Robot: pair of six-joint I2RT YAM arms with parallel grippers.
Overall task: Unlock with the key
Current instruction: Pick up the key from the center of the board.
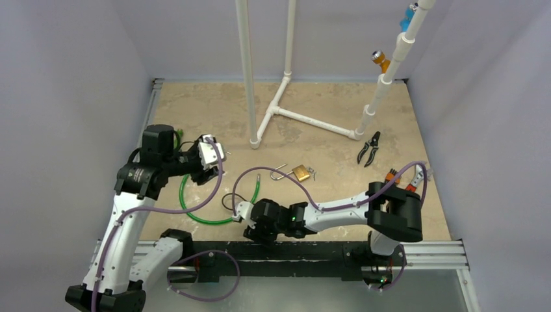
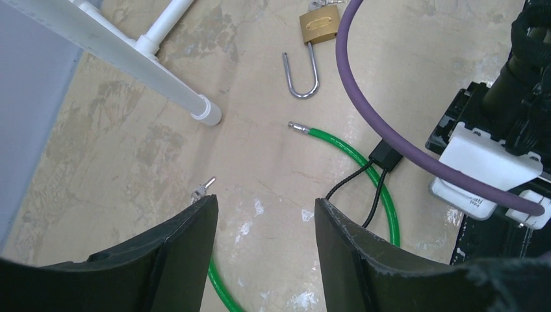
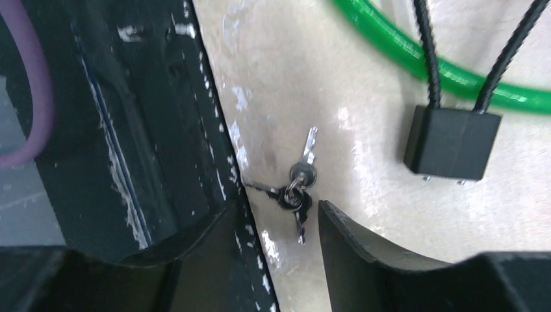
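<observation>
The bunch of keys (image 3: 299,188) lay flat on the table (image 1: 214,107) at its near edge, hard against the black rail (image 3: 130,130). In the right wrist view they sat at twelve o'clock from the right gripper (image 3: 276,214). Its jaws stood moderately apart over the keys, gripping nothing. At two o'clock from the keys sat a black lock body (image 3: 453,143) with two thin black cords running up from it, and the green cable (image 3: 416,58) passed behind.

From above, the brass padlock (image 1: 301,172) lay at about one o'clock from the right gripper (image 1: 243,218), well apart from it. Its shackle (image 2: 302,77) hung out with one leg free of the body. An oval plate on the brass face carried lettering too small to read.

The left gripper (image 1: 211,156) hovered at nine o'clock from the padlock, its jaws parted with nothing held between its fingers (image 2: 188,240). The green cable's metal tip (image 2: 297,127) pointed at twelve o'clock. A white pipe frame (image 1: 286,110) stood at the far side, and black pliers (image 1: 369,148) lay at two o'clock from the padlock.
</observation>
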